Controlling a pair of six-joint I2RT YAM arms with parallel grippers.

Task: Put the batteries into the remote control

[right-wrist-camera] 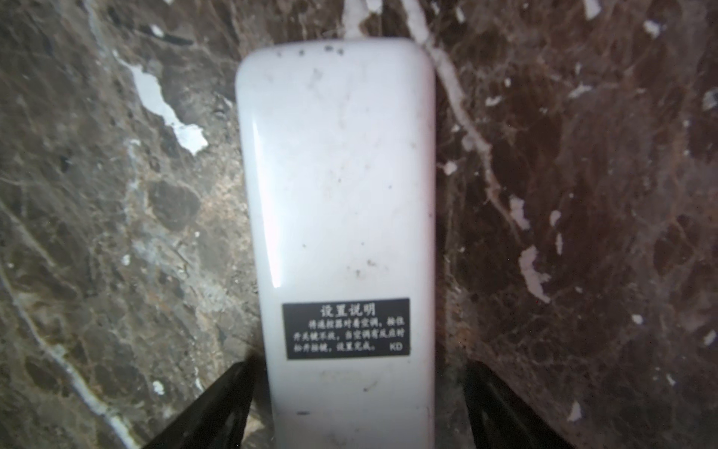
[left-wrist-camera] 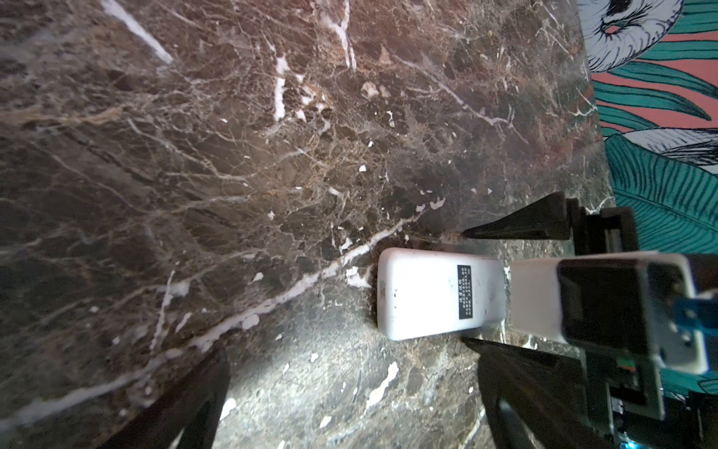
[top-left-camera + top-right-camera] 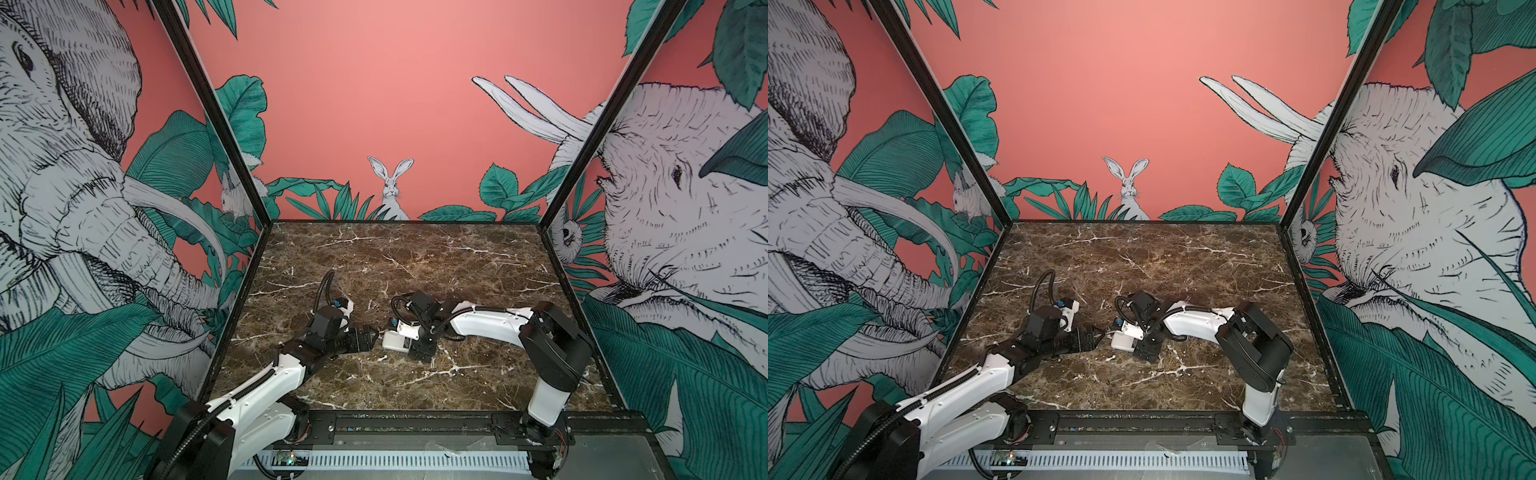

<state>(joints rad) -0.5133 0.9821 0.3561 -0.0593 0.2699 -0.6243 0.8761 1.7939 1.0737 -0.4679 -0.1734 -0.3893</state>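
Right pincer [image 1: 360, 364]: jaws wide, straddling the label end of the remote control [image 1: 338, 175], with a gap showing on one side; not clamped. Left pincer [image 3: 371, 334]: jaws wide apart, holding nothing, tips just beside the handset's other end. Remote control: flat on the counter [image 3: 415, 257], between the two arms, white back and dark label [image 1: 345, 328] facing up.
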